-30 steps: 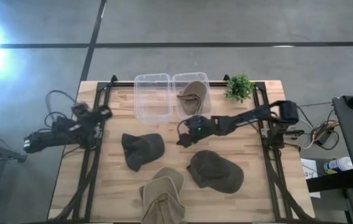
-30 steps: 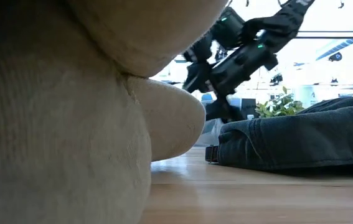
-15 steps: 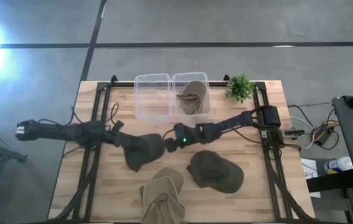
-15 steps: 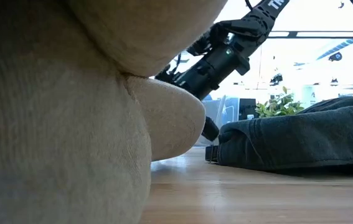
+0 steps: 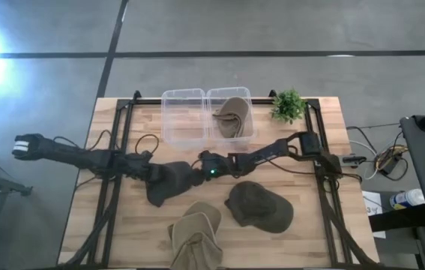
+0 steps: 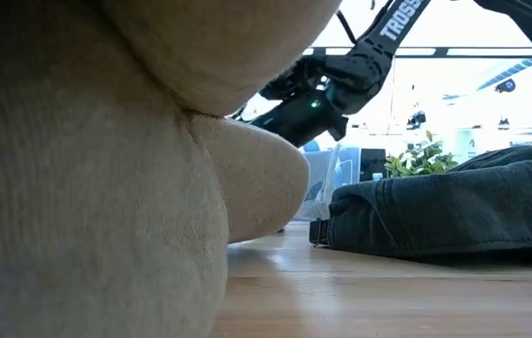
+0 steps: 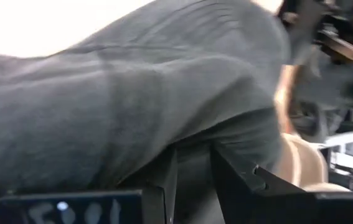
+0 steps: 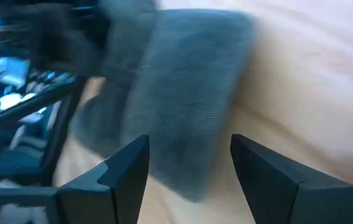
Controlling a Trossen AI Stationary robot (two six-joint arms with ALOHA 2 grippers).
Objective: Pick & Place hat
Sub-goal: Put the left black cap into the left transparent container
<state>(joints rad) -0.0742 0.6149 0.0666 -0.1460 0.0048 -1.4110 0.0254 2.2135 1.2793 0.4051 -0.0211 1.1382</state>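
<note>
A dark grey hat (image 5: 173,180) lies on the wooden table between my two grippers. My left gripper (image 5: 151,171) has reached in from the table's left to the hat's left edge, and its fingers stand close together with grey cloth (image 7: 132,93) between them. My right gripper (image 5: 199,160) is at the hat's right side, open, with the hat (image 8: 182,93) just ahead of its spread fingers (image 8: 126,168) and apart from them. In the low view a tan hat close to the camera hides the grey hat. My left gripper pinches the dark grey hat's left edge (image 7: 192,143) between its two fingers, coming at a slant from the table's left. The hat rests on the table, its crown bulging up beyond the fingers. One layer or several, I cannot tell.
Two clear bins (image 5: 184,112) stand at the far edge; the right one holds a tan hat (image 5: 231,116). A small plant (image 5: 288,105) is beside them. An olive cap (image 5: 258,206) and tan hats (image 5: 196,236) lie toward the near edge. Black frame rails (image 5: 115,172) run along both sides.
My left arm has stretched out from the table's left edge toward the grey hat and reached its left edge. My right gripper has swung from beside the bins toward the table's left and down, arriving at the hat's right side.
</note>
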